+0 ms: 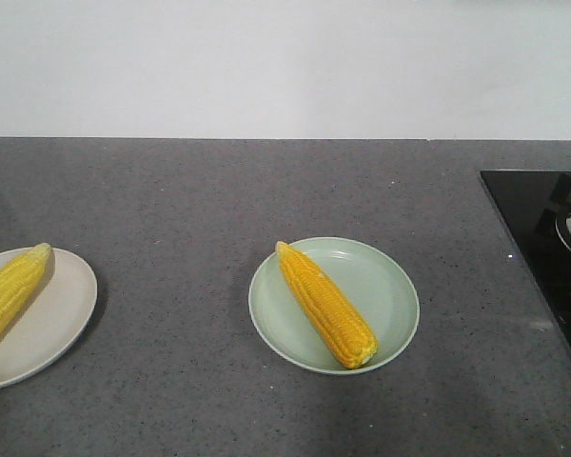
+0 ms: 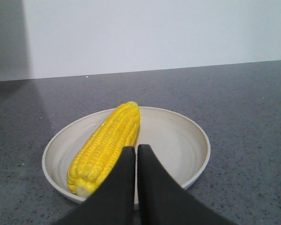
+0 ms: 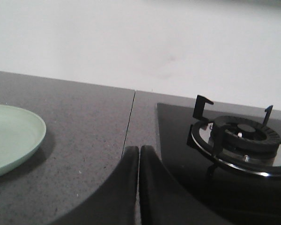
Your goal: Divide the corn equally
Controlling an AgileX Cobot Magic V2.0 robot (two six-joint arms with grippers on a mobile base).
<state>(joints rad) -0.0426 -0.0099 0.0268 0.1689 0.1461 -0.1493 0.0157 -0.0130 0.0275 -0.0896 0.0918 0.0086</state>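
Both jaws shut, corn (image 1: 326, 304) lying diagonally, tip pointing rear-left

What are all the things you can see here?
corn cob: one, yellow, lying on the green plate
second corn cob: one, yellow, lying on the cream plate
green plate: one, pale green, middle of the counter
cream plate: one, off-white, left edge of the counter
counter: one, speckled dark grey
gas hob: one, black glass with a burner, right side
wall: white, behind the counter
left gripper: one, black, shut, in front of the cream plate
right gripper: one, black, shut, between green plate and hob
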